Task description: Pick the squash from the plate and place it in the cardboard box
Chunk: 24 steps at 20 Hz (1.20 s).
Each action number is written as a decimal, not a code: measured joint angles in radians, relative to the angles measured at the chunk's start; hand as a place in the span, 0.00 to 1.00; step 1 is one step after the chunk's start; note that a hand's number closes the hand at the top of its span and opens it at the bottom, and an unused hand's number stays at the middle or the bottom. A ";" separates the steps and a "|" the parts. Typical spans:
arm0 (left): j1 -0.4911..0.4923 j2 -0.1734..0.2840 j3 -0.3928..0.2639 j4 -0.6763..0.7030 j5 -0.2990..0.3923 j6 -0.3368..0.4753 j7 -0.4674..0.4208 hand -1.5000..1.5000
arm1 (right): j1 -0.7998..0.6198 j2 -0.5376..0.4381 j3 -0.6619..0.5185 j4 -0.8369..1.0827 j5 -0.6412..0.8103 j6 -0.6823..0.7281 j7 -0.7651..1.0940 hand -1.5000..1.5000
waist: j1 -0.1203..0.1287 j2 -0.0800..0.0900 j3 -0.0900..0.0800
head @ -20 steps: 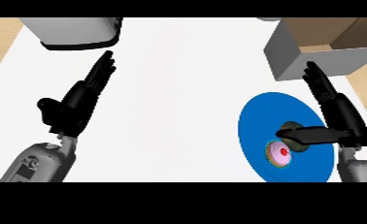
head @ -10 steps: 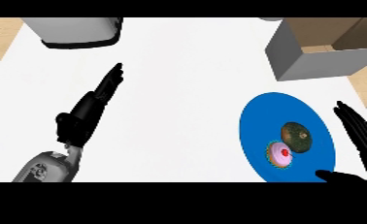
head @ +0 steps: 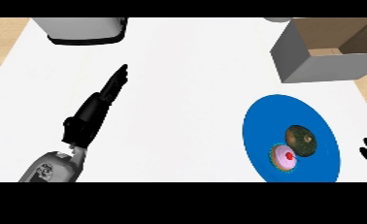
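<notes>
A dark green squash (head: 302, 140) lies on the blue plate (head: 267, 121) at the right, touching a pink cupcake (head: 284, 157) with a red top. The cardboard box (head: 313, 58) stands open at the back right, beyond the plate. My left hand (head: 95, 111) rests open at the left, fingers straight and pointing up the counter, far from the plate. Of my right hand (head: 363, 147) only dark fingertips show at the right edge, just beside the plate and not touching the squash.
A grey appliance (head: 84, 29) stands at the back left. The white counter (head: 186, 82) spreads between my left hand and the plate. A strip of wooden floor shows at the far left corner.
My right hand has pulled back from over the plate to the right edge, uncovering the squash and cupcake. The left hand has drifted slightly and stays open.
</notes>
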 measured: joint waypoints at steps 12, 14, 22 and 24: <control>-0.035 -0.052 0.049 0.062 -0.038 -0.075 -0.015 0.50 | -0.044 0.064 0.027 -0.133 0.010 0.263 0.245 0.00 | 0.029 0.005 0.002; -0.037 -0.056 0.066 0.062 -0.040 -0.099 -0.011 0.50 | -0.079 0.093 0.038 -0.114 0.032 0.285 0.257 0.00 | 0.030 0.005 0.002; -0.022 -0.106 0.089 0.061 -0.089 -0.122 -0.011 0.50 | -0.224 0.186 0.094 0.033 0.149 0.349 0.310 0.00 | 0.034 0.005 0.003; -0.023 -0.115 0.099 0.043 -0.099 -0.131 0.013 0.50 | -0.246 0.211 0.102 0.060 0.177 0.361 0.314 0.00 | 0.033 0.005 0.003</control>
